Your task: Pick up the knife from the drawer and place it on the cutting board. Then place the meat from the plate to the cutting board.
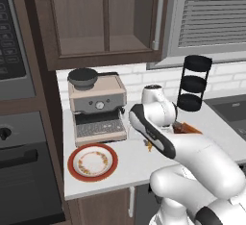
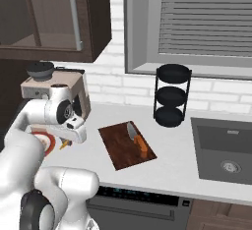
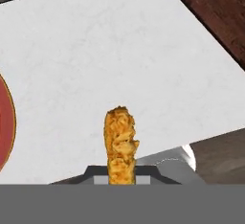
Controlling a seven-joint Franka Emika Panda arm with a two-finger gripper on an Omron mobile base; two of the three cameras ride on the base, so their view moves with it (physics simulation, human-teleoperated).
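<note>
Gripper (image 3: 121, 180) clamped on small crumbed orange-yellow meat strip (image 3: 120, 144), strip held clear above white counter (image 3: 119, 50) for transfer. Round red-rimmed speckled plate (image 1: 92, 162) just beside gripper, now bare. Dark reddish-brown rectangular wooden cutting board (image 2: 127, 145) farther off on opposite side, silver-bladed orange-handled knife (image 2: 137, 139) already lying on it. Judgement: meat in carry toward board.

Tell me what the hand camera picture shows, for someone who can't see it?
The gripper holds the meat, a crumbly orange-yellow strip, above the white counter. The plate peeks in at the left edge, the cutting board at the top right.
</note>
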